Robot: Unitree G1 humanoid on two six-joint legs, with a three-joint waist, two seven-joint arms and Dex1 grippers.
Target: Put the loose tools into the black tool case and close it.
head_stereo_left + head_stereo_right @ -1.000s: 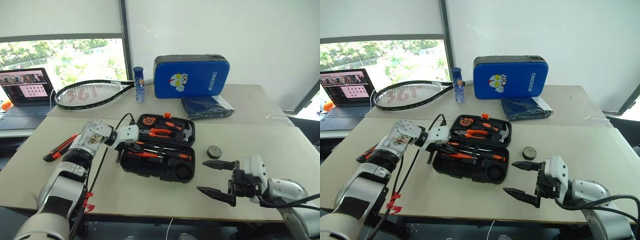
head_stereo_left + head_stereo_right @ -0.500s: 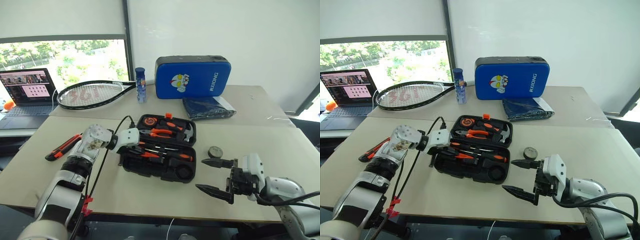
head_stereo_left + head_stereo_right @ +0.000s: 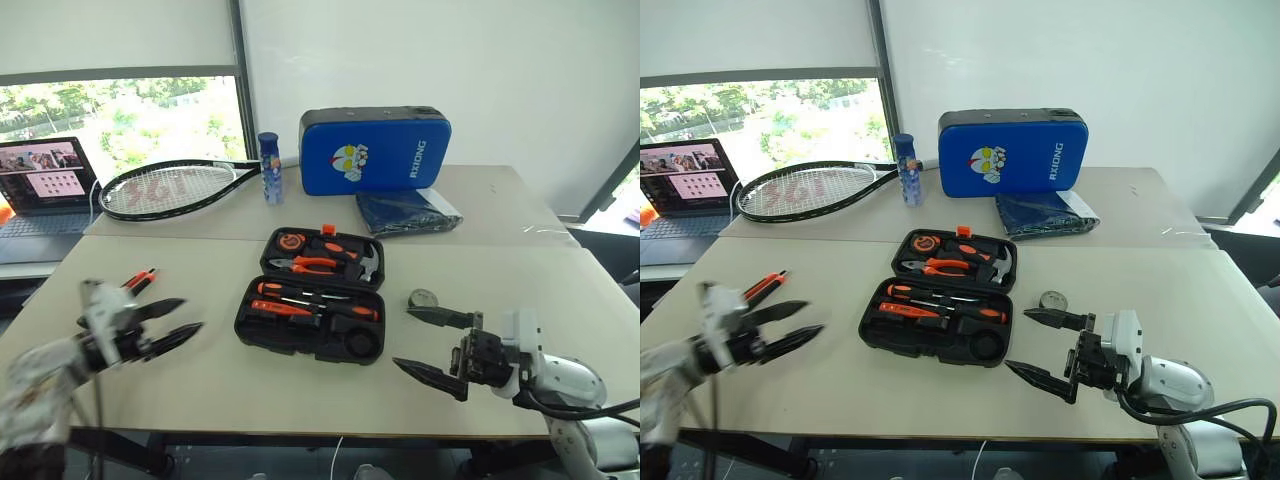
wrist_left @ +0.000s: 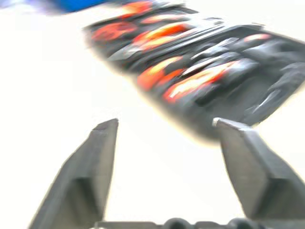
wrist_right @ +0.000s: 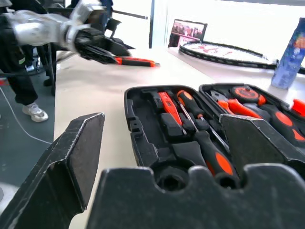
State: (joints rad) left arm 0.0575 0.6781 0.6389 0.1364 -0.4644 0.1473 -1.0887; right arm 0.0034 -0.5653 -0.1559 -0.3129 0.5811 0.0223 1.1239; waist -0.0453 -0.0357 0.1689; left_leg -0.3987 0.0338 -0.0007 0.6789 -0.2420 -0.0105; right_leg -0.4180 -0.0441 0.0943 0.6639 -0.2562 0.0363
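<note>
Table [image 3: 300, 385]: 1 open tool case [image 3: 312, 292], 1 knife [image 3: 138, 281], 1 tape roll [image 3: 424, 299]; both grippers [image 3: 160, 324] [image 3: 432, 346] wide, empty.

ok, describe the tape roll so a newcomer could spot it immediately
Start at the open black tool case in the middle of the near table. Just off its right side, between the case and the right gripper, lies the tape roll: a small dark round disc lying flat, the only round loose item there.
</note>
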